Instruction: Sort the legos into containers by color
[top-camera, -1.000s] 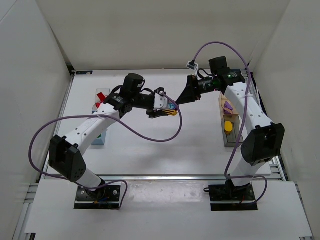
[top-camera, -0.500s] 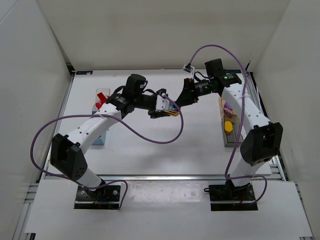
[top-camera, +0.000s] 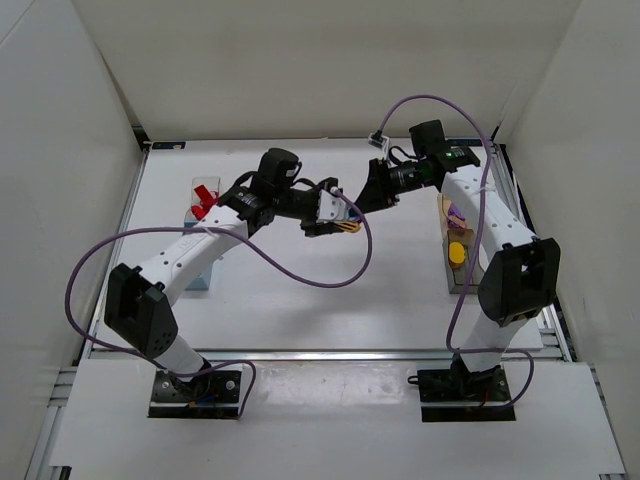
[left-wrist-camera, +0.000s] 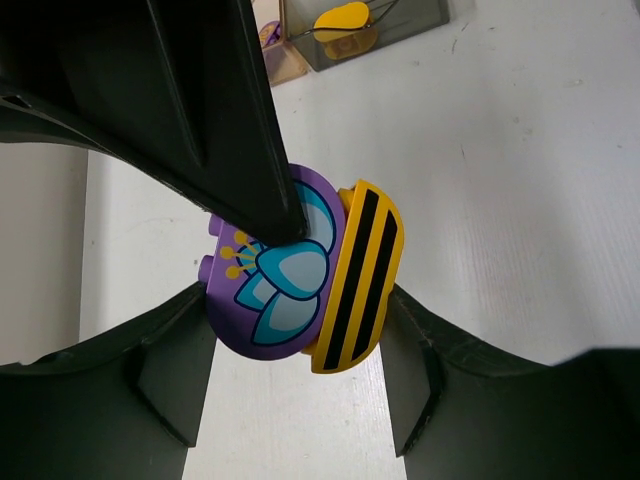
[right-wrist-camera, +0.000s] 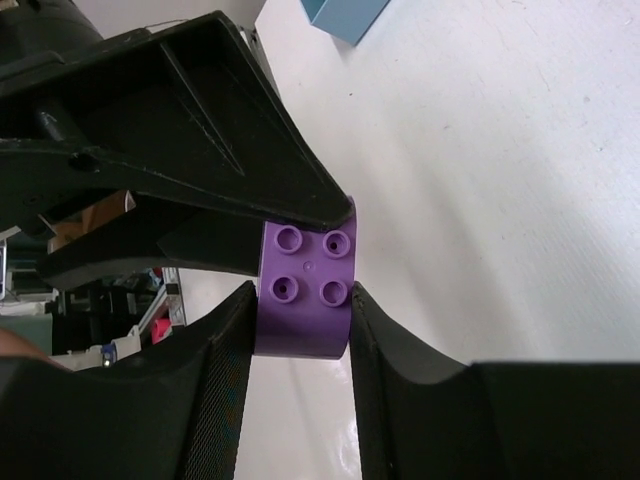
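Bases of both arms sit at the near edge of the table (top-camera: 400, 300), with purple cables (top-camera: 300, 272) looping off them. Above mid-table the two arms meet in the air over a brick stack (top-camera: 346, 223), which the top view shows only as a speck of colour.

The left wrist view shows it as a purple brick (left-wrist-camera: 265, 275) with a blue flower print, joined to a yellow striped brick (left-wrist-camera: 358, 275). The left end effector (left-wrist-camera: 297, 310) is opening around the pair, one finger on each outer side. The right end effector (right-wrist-camera: 303, 300) has its fingers pressed on both sides of the purple brick, whose four studs only its own camera shows. The dark bulk of the opposite arm cuts off much of both wrist views.

Farther right stand a dark container (top-camera: 464, 278) holding a yellow brick (top-camera: 456, 252) and a tan container (top-camera: 441, 208) with what looks like a purple piece. At the left are a light blue container (top-camera: 199, 278) and a clear container (top-camera: 197, 185) with red bricks (top-camera: 205, 198). Plain white walls (top-camera: 300, 60) close in the table.
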